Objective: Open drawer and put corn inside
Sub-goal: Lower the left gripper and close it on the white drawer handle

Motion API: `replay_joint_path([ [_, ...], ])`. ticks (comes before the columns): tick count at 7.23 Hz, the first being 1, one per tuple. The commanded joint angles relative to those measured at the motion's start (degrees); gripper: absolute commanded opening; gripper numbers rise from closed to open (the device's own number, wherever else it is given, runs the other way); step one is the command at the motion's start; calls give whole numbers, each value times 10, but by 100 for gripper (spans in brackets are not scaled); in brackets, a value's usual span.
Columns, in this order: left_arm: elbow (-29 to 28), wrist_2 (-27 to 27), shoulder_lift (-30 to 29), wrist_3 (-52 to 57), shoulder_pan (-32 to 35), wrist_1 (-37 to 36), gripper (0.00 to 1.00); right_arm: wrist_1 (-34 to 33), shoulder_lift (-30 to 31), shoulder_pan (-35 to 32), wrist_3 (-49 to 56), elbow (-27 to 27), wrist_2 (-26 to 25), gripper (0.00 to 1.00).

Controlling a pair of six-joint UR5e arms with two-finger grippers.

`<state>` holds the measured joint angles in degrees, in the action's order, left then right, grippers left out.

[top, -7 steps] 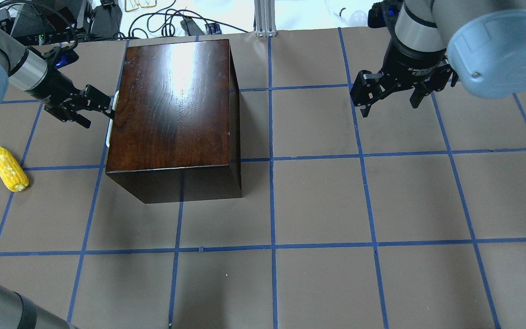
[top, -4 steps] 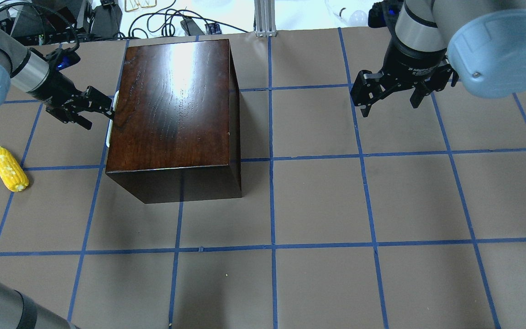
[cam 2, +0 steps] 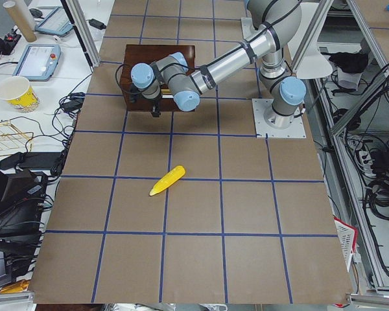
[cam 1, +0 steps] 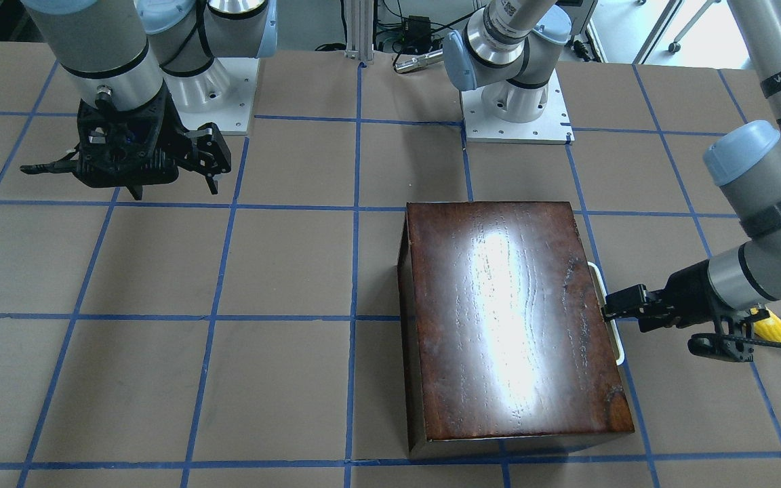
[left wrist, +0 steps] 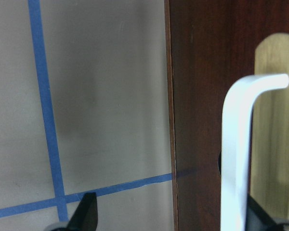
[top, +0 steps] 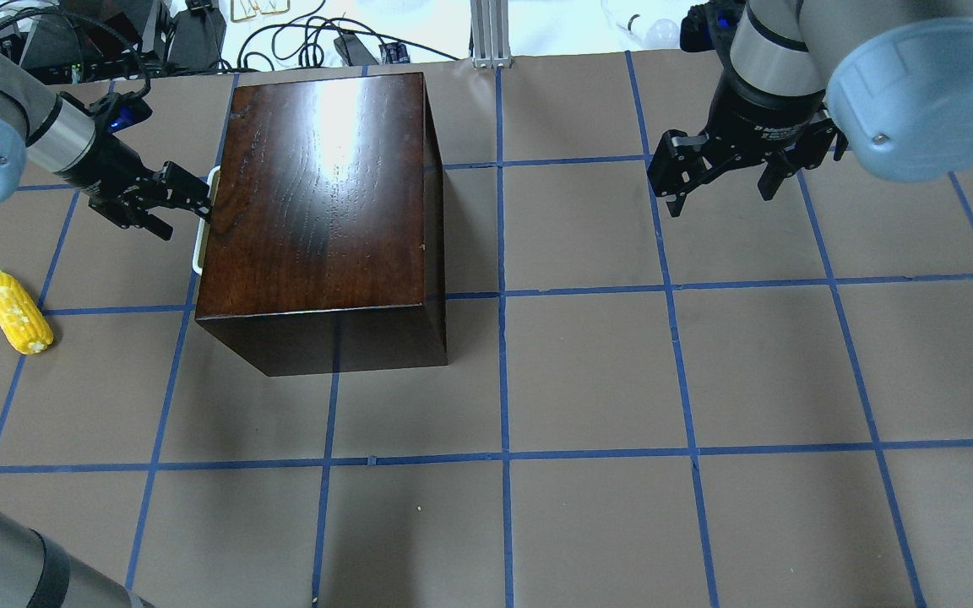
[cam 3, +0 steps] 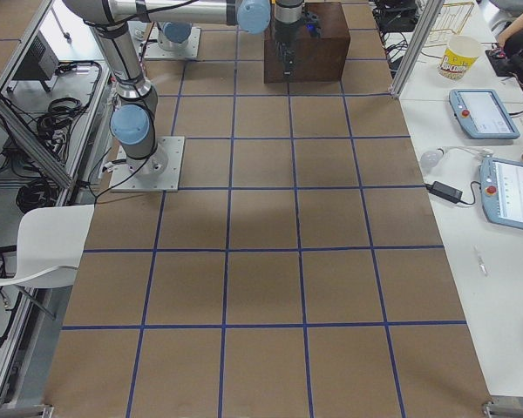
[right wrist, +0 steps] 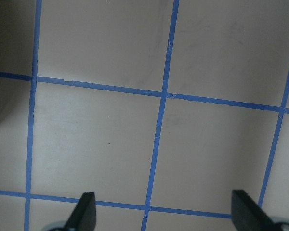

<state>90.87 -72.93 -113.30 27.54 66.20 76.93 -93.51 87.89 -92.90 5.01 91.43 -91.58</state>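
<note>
The dark wooden box stands at the back left of the table and also shows in the front view. Its drawer faces my left arm. Only the drawer's white handle shows from above, standing a little way out from the box. My left gripper is open, with one fingertip hooked at the handle. In the left wrist view the handle stands between the jaws against the dark drawer front. The yellow corn lies on the table left of the box. My right gripper is open and empty.
Blue tape lines grid the brown table. Cables and equipment lie beyond the far edge. The arm bases are bolted on at the robot's side. The right wrist view shows only the bare table surface.
My left gripper has drawn back a little to the left, and the white handle has come out slightly with it. The corn and the right arm have not moved.
</note>
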Motion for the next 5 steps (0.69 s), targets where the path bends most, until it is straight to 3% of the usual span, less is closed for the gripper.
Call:
replay_joint_path([
  [1, -1, -2, -3, 5, -2, -23, 100, 0, 0, 2, 0, 0, 0, 100],
  [5, -6, -5, -9, 11, -3, -37, 100, 0, 0, 0, 0, 0, 0, 100],
])
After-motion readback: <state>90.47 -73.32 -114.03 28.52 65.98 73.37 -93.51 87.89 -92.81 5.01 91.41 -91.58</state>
